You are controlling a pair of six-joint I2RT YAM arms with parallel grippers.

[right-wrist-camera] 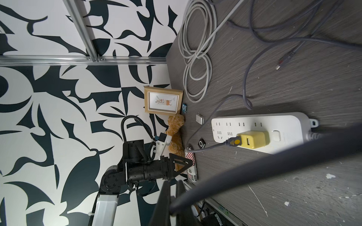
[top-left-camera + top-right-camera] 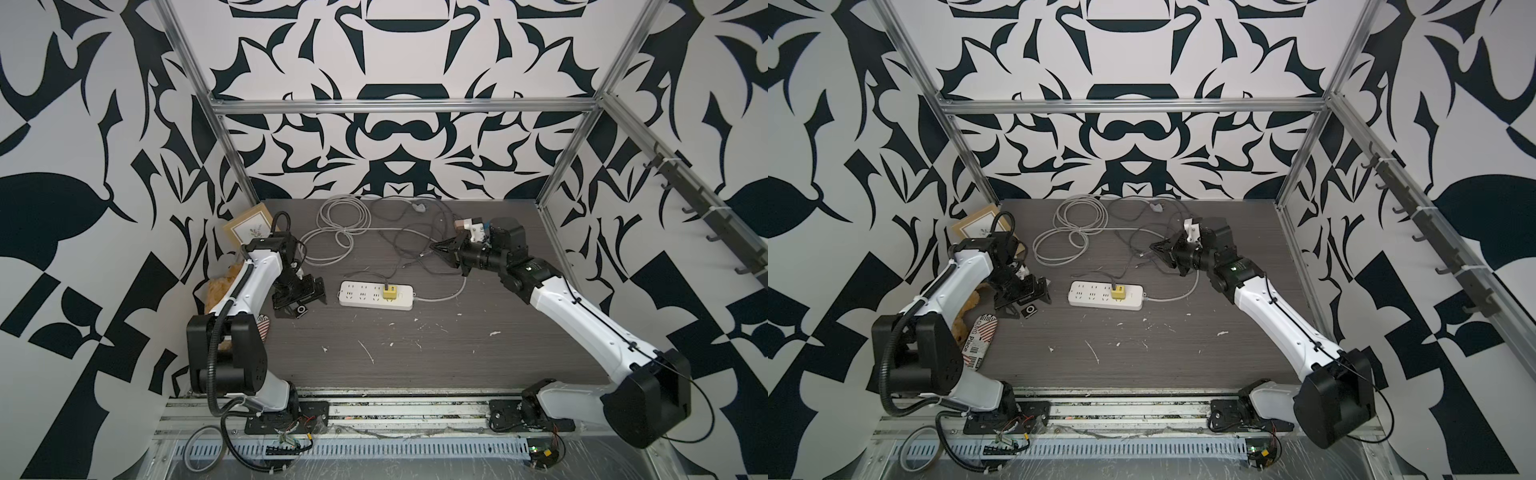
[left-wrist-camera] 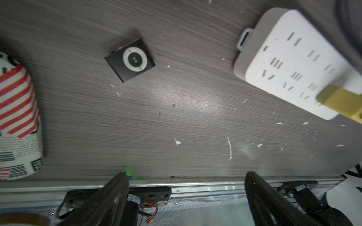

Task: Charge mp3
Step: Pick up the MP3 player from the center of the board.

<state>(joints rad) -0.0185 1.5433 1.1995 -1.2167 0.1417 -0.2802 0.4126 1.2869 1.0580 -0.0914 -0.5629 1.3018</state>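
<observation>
Edges: the bench (image 2: 415,365) had patterned walls on its left, right and far sides, and a metal rail (image 2: 415,409) along the near edge.
Open room: the near half lay bare apart from white flecks and, at the left, a striped object and the black player. Pale coils (image 2: 340,224) and thin leads filled the far middle.
Strip: the strip (image 2: 361,296) lay mid-bench and held a yellow charger (image 2: 390,293) with a plug (image 1: 233,141) in its port.
Mp3: the blue mp3 (image 1: 184,108) sat on the bench just beside the frame (image 1: 162,101) in the far-left corner. It showed in the right wrist view only.
Left fingers: the left gripper (image 3: 186,173) had its fingers wide apart over a black player (image 3: 129,59) lying free on the bench. The mp3 lay apart from them, farther back.
Right fingers: the right gripper (image 2: 436,248) was clamped on a grey cable (image 1: 254,166), across the bench from the mp3.
</observation>
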